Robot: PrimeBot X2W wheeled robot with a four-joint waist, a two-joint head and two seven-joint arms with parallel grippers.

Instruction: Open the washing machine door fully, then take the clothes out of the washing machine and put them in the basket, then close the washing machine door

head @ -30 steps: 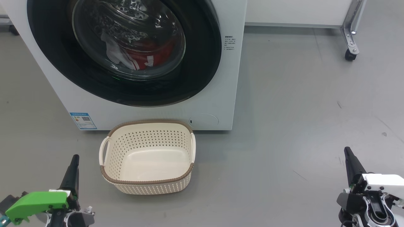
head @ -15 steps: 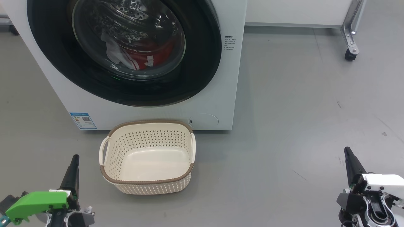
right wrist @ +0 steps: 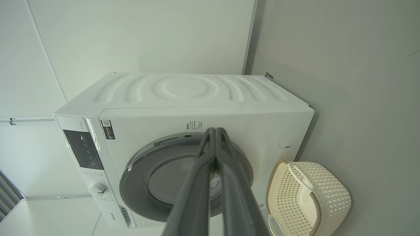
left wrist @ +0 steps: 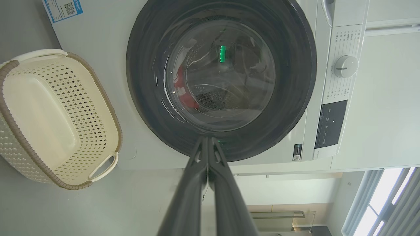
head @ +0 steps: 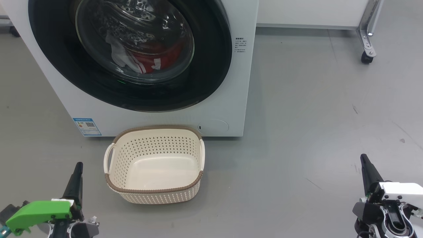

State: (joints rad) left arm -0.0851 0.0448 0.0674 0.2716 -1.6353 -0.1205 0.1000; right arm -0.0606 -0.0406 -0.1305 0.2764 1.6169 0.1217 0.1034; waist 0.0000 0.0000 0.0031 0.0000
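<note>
The white washing machine point(head: 158, 119) stands ahead with its round black-ringed door point(head: 205, 76) closed. Through the glass bowl I see the red clothes point(head: 148, 61) with white trim lying in the steel drum. The cream basket point(head: 153, 193) with a brown rim sits on the floor just in front of the machine, with nothing in it. My left gripper point(head: 78, 164) is low at the left of the basket, shut, holding nothing. My right gripper point(head: 363, 156) rests far to the right, shut and holding nothing. In the left wrist view the fingers point(left wrist: 206, 154) touch each other in front of the door point(left wrist: 295, 98).
Grey floor point(head: 314, 115) spreads to the right of the machine. A metal leg on a caster point(head: 366, 56) stands at the back right under a white panel. The machine's control panel and dial point(left wrist: 344, 67) show in the left wrist view.
</note>
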